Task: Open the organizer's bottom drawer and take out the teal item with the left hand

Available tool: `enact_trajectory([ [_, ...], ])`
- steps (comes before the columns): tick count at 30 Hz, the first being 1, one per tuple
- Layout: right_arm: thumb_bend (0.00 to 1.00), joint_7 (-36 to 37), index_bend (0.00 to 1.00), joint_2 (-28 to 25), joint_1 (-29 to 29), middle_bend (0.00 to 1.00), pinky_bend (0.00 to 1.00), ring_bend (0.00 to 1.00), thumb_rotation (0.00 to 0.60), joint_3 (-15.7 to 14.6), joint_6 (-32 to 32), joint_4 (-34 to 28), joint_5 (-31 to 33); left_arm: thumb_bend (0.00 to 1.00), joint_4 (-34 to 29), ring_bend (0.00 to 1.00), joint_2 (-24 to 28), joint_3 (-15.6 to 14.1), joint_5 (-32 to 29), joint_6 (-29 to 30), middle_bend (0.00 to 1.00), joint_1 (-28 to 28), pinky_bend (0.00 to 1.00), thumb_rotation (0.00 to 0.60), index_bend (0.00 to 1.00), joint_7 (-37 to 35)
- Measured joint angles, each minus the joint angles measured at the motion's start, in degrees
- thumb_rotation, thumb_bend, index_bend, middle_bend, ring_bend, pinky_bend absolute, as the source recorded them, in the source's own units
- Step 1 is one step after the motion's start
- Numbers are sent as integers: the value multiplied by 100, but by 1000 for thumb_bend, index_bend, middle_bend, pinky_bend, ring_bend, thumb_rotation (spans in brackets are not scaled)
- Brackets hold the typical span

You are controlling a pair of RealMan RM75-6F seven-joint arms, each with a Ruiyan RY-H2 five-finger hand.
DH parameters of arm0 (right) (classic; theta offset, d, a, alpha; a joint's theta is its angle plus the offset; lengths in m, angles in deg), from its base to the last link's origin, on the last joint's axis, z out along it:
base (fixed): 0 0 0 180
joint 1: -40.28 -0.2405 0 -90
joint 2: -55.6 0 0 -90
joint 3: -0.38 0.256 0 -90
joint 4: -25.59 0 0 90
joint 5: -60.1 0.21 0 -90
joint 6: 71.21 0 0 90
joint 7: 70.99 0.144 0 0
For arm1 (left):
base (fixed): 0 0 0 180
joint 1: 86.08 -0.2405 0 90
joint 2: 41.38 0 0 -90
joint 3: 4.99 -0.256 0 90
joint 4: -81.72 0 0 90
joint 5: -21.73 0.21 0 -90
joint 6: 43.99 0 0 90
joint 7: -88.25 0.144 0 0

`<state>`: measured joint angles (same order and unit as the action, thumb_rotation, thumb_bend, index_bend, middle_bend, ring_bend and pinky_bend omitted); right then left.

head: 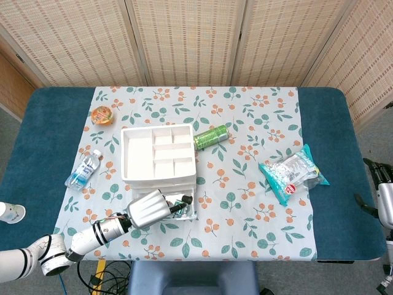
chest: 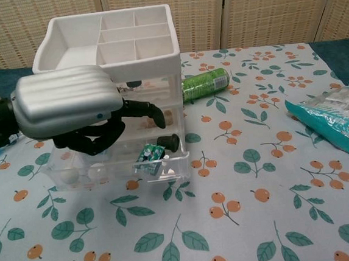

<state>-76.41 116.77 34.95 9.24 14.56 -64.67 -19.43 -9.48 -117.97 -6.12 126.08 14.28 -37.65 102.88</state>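
Note:
The white organizer (head: 138, 153) (chest: 113, 53) stands left of centre with its clear bottom drawer (chest: 111, 172) pulled out toward me. The teal item (chest: 147, 159) (head: 182, 200) leans in the drawer's right front corner, next to the black knob (chest: 170, 143). My left hand (chest: 62, 106) (head: 149, 209) hovers over the open drawer and holds nothing. Its dark fingers (chest: 141, 109) reach right and end just above the teal item without touching it. My right hand (head: 382, 190) shows only partly at the right edge, off the table, and its fingers are unclear.
A green can (head: 211, 137) (chest: 204, 83) lies right of the organizer. A teal snack bag (head: 292, 173) (chest: 338, 119) lies at the right. A water bottle (head: 84, 168) and an orange cup (head: 102, 115) are on the left. Small white balls sit in the drawer (chest: 95, 171).

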Motion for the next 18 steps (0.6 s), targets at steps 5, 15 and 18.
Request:
enact_trajectory([
  [5, 258, 27, 117, 5, 19, 244, 183, 240, 600, -11, 13, 20, 5, 838, -491, 984, 259, 6, -550, -634, 956, 74, 1000, 600, 202, 110],
  [15, 258, 79, 117, 25, 52, 248, 183, 245, 600, -27, 24, 60, 28, 838, -830, 990, 357, 100, -1122, -1072, 960, 145, 1000, 600, 192, 410],
  [18, 258, 89, 117, 31, 63, 248, 183, 246, 600, -31, 31, 72, 32, 838, -854, 990, 347, 105, -1180, -1128, 960, 159, 1000, 600, 188, 426],
])
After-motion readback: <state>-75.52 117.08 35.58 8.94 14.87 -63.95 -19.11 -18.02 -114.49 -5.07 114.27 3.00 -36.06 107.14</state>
